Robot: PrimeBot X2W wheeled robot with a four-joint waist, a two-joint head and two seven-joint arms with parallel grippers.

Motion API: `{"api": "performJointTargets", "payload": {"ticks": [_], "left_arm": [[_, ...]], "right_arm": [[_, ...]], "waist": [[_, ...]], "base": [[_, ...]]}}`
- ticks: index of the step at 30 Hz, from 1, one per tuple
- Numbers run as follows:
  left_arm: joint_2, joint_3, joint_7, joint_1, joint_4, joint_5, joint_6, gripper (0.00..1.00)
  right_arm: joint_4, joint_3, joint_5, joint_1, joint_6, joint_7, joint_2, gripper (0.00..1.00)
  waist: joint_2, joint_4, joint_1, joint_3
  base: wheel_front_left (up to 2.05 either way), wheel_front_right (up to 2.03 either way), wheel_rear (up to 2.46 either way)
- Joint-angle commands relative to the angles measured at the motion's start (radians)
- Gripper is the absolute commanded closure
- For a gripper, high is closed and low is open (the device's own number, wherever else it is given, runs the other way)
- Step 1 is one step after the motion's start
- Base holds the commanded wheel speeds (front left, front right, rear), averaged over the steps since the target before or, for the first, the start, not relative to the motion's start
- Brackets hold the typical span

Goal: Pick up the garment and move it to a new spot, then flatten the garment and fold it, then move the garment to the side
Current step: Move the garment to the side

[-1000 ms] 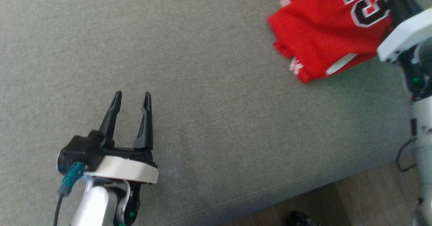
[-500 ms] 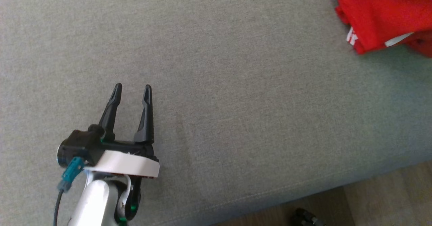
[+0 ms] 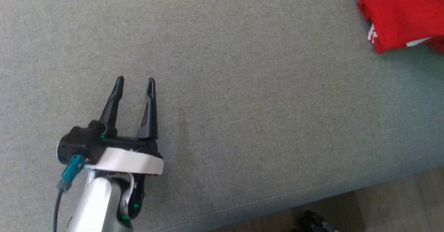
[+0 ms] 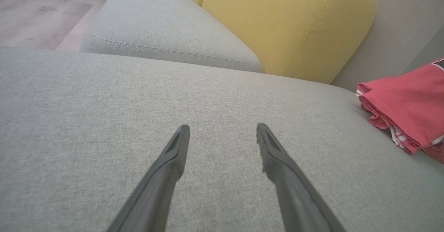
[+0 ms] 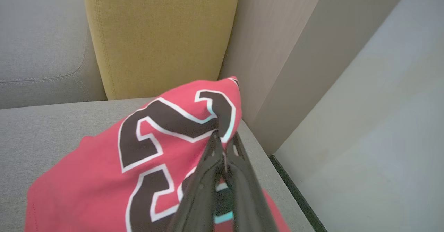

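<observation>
Two pincers, left pincer point(image 3: 135, 79) wide over sofa point(image 3: 260, 103), right pincer point(image 5: 224, 138) pinching red jersey point(image 5: 86, 176), yellow cushion point(image 5: 156, 34) behind

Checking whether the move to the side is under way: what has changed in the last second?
The right gripper, shut on the red jersey, has moved it toward the robot's right, nearer the head view's upper right corner. The left gripper stays open and empty over the grey sofa, which hardly shifted.

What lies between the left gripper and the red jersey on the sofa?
Only bare grey sofa cushion. The head view shows the stretch from the left gripper to the red jersey with nothing on it.
</observation>
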Motion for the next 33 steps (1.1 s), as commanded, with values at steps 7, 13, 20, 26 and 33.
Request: {"api": "performJointTargets", "payload": {"ticks": [7,13,20,26,33], "left_arm": [[0.005,0.026,-0.011,-0.022,-0.027,-0.005,0.003,0.0],[0.008,0.026,-0.011,-0.025,-0.025,-0.007,0.005,0.0],[0.011,0.031,-0.012,-0.028,-0.024,-0.01,0.009,0.0],[0.008,0.049,-0.013,-0.034,-0.016,-0.019,0.023,0.0],[-0.008,0.07,-0.013,-0.027,0.013,-0.046,0.045,0.0]], "right_arm": [[-0.006,-0.018,-0.043,-0.046,-0.001,-0.044,0.007,0.0],[0.013,-0.009,-0.053,-0.058,-0.001,-0.07,0.022,0.0],[0.001,0.053,-0.011,-0.051,-0.001,-0.104,0.049,0.0],[-0.043,0.158,0.053,-0.009,-0.001,-0.151,0.092,0.0],[-0.122,0.224,0.14,0.081,-0.001,-0.206,0.151,0.0]], "waist": [[0.0,-0.002,0.0,0.003],[0.0,-0.004,0.0,0.0],[0.0,-0.001,0.0,-0.032],[0.0,0.016,0.0,-0.096],[0.0,0.059,0.0,-0.177]], "base": [[0.0,0.0,0.0],[0.0,0.0,0.0],[0.0,0.0,0.0],[0.0,0.0,0.0],[0.0,0.0,0.0]]}}
